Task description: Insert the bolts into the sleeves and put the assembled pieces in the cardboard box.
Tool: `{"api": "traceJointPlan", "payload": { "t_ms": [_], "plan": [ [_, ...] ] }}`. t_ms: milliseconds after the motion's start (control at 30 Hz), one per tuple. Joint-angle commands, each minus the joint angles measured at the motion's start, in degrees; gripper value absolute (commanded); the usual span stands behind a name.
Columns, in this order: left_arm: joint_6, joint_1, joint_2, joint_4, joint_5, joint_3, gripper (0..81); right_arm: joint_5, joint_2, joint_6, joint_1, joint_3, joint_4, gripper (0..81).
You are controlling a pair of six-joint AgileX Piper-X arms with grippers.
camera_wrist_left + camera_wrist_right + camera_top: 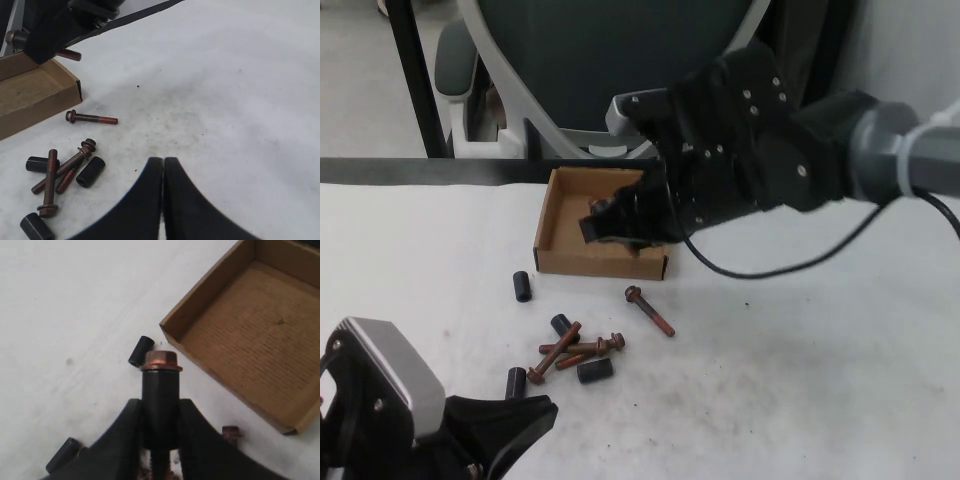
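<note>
Bolt in its sleeve (160,385) is clamped in our right hand (160,412), which we see raised by the cardboard box (600,262). Our left hand (163,165) is raised too, its 2 fingers pressed together. Beside it, loose bolts (650,310) and sleeves (523,288) lie on the desk (800,380).

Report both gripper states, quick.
Left gripper: jaws closed, holding nothing.
Right gripper: closed on a sleeve with a bolt through it.
</note>
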Motion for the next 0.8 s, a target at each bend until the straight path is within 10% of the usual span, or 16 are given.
{"api": "traceJointPlan", "payload": {
  "t_ms": [0,767],
  "plan": [
    [0.3,0.0,-0.2,-0.8,0.0,0.0,0.8,-0.4,1.1,-0.5,-1.1,-2.4,1.5,0.2],
    [0.5,0.0,-0.2,-1.2,0.0,0.0,0.8,-3.0,18.9,-0.5,-7.5,-21.2,8.6,0.2]
  ]
}}
